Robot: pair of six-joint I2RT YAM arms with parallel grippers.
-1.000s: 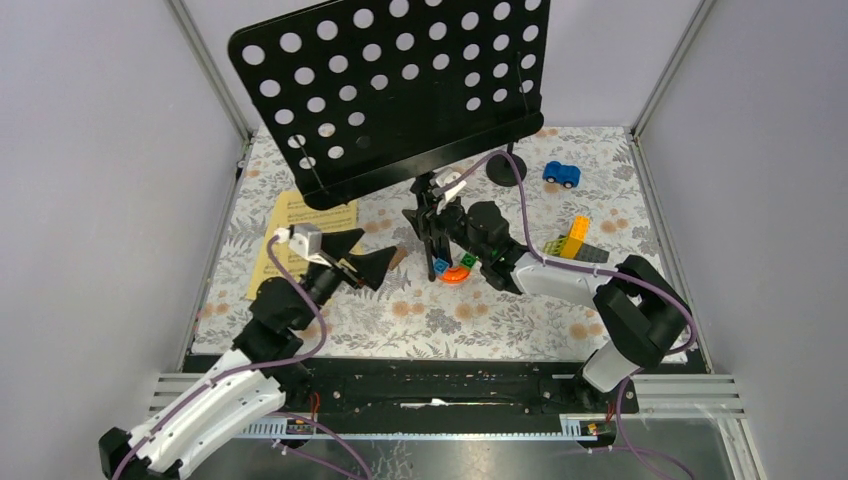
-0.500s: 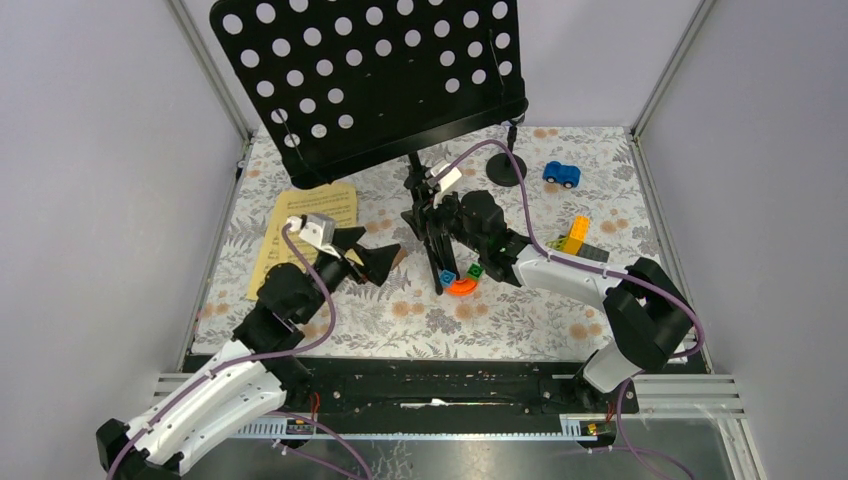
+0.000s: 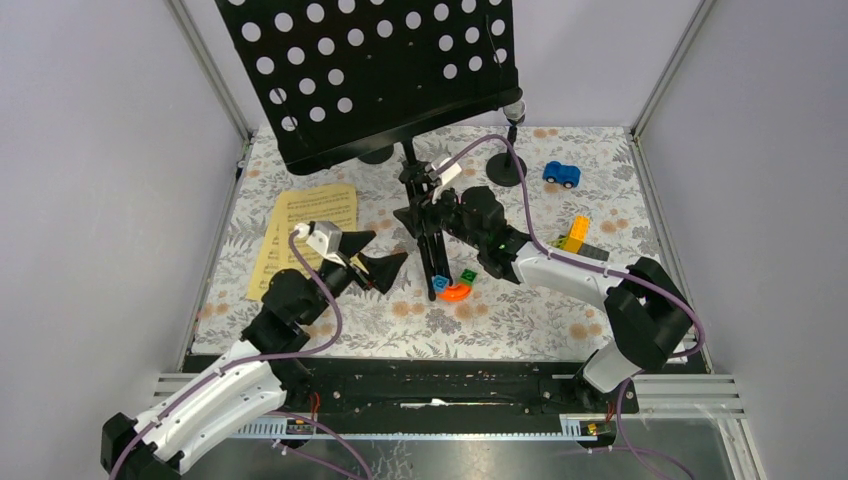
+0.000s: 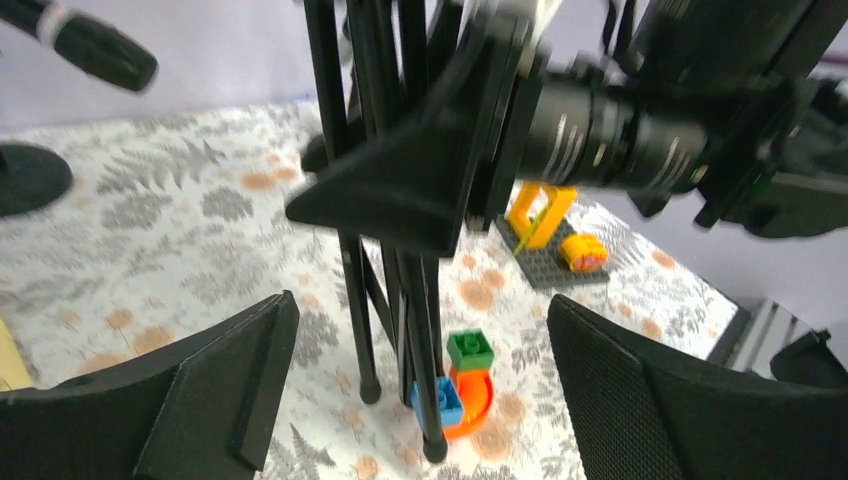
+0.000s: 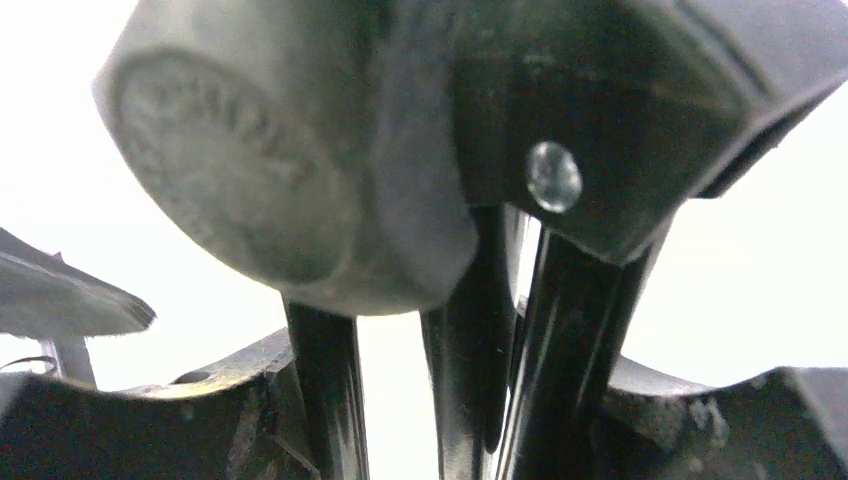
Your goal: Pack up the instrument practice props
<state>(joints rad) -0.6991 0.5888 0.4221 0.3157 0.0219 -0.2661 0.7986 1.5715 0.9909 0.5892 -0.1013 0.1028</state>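
The black perforated music rack [image 3: 380, 70] stands tilted over the back of the mat, its legs [image 3: 430, 250] folded together. My right gripper [image 3: 428, 205] is shut on the rack's post and legs; in the right wrist view [image 5: 450, 420] the black tubes fill the space between the jaws. My left gripper [image 3: 378, 264] is open and empty, just left of the legs; the legs [image 4: 400, 300] stand between its fingers [image 4: 200, 390] a little ahead. Yellow sheet-music pages [image 3: 300, 230] lie at the left. A microphone [image 3: 513, 106] sits in a round-based holder [image 3: 505, 170]. A second base [image 3: 375, 155] peeks from under the rack.
An orange curved block with blue and green bricks [image 3: 456, 288] lies at the feet of the legs, also in the left wrist view [image 4: 475, 400]. Yellow bricks on a grey plate [image 3: 578, 240] and a blue toy car [image 3: 561, 174] are at the right. Walls close the mat in.
The rack has swung up and back, its desk now higher in view and its legs more upright. My left gripper has moved slightly right toward the legs, still open.
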